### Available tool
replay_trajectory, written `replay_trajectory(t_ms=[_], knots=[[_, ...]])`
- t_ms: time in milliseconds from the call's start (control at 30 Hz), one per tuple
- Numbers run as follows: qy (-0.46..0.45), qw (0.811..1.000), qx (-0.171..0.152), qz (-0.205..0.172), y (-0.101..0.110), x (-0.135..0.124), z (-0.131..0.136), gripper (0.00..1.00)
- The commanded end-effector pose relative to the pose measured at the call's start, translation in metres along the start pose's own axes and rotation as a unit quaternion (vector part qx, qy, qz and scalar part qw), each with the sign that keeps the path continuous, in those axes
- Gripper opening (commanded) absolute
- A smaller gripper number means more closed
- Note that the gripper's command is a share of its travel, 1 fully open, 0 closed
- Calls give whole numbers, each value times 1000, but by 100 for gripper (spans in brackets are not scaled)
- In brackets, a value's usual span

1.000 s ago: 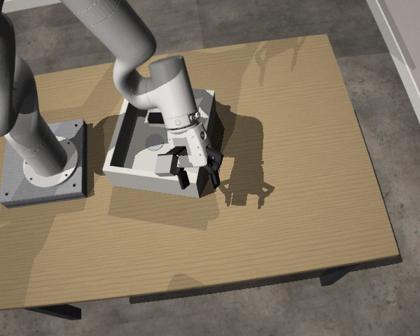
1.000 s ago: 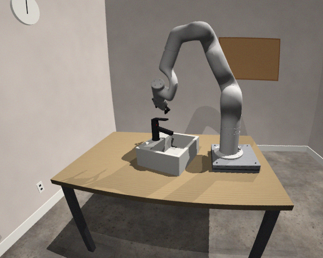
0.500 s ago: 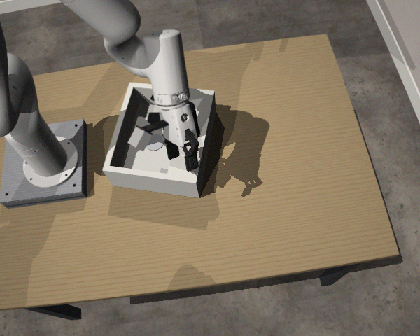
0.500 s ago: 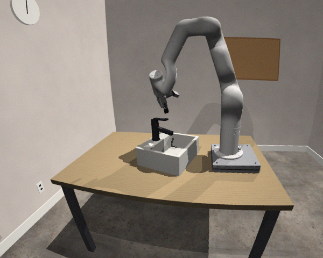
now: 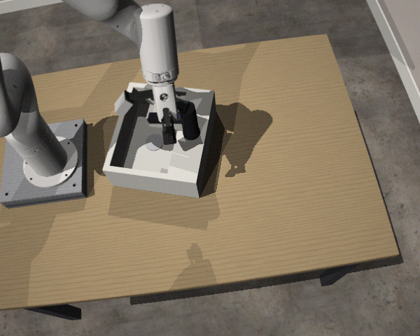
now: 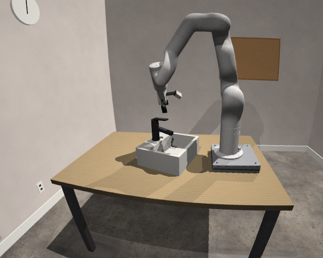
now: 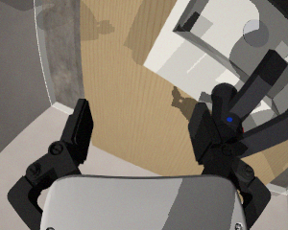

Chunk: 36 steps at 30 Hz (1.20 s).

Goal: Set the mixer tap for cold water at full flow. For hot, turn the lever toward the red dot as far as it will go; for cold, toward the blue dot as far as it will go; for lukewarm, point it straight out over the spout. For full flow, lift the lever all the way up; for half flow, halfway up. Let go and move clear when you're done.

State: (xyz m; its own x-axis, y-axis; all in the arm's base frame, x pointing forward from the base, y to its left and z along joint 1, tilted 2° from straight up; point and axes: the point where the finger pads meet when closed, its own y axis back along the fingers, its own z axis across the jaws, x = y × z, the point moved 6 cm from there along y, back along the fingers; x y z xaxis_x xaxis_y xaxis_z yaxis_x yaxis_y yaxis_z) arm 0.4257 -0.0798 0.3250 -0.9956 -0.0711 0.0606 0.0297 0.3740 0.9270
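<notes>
The black mixer tap [image 6: 156,129] stands at the back rim of the white sink basin [image 6: 167,153]. Its lever [image 6: 159,119] lies flat on top and is turned to the side of the spout [image 6: 166,130]. A red dot [image 6: 156,125] shows on the tap body. A blue dot [image 7: 228,119] shows on the tap [image 7: 227,105] in the wrist view. My gripper [image 6: 163,107] hangs a little above the lever, open and empty, touching nothing. From above, the gripper [image 5: 169,134] is over the basin [image 5: 159,148] beside the tap body [image 5: 190,124]. In the wrist view, the tap is next to the right finger of the open gripper [image 7: 140,134].
The arm's grey base plate [image 5: 42,164] stands on the wooden table to the left of the basin. The basin walls rise around the tap. The table edge and the floor show behind the fingers in the wrist view.
</notes>
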Motion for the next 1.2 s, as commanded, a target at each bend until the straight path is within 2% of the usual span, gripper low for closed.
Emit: replay_trajectory(t_ms=[0,33,67,100,133,167,200,233,300,400,500,600,800,833,1167], knots=[[-88,994,-61,1,25,8,24,100],[-88,994,-61,1,25,8,24,100],[-118,990,-82,2,34,10,33,100],[-118,990,-82,2,34,10,33,100],[-146,984,-102,3,42,13,42,100],[-146,984,-102,3,42,13,42,100],[-170,978,-121,5,50,14,50,100],[-170,978,-121,5,50,14,50,100],[-211,965,-153,9,64,17,63,100],[-211,965,-153,9,64,17,63,100],[-251,950,-187,14,79,20,77,100],[-270,941,-204,17,86,21,84,100],[-275,938,-209,18,89,21,86,100],[-275,938,-209,18,89,21,86,0],[-275,938,-209,18,89,21,86,0]])
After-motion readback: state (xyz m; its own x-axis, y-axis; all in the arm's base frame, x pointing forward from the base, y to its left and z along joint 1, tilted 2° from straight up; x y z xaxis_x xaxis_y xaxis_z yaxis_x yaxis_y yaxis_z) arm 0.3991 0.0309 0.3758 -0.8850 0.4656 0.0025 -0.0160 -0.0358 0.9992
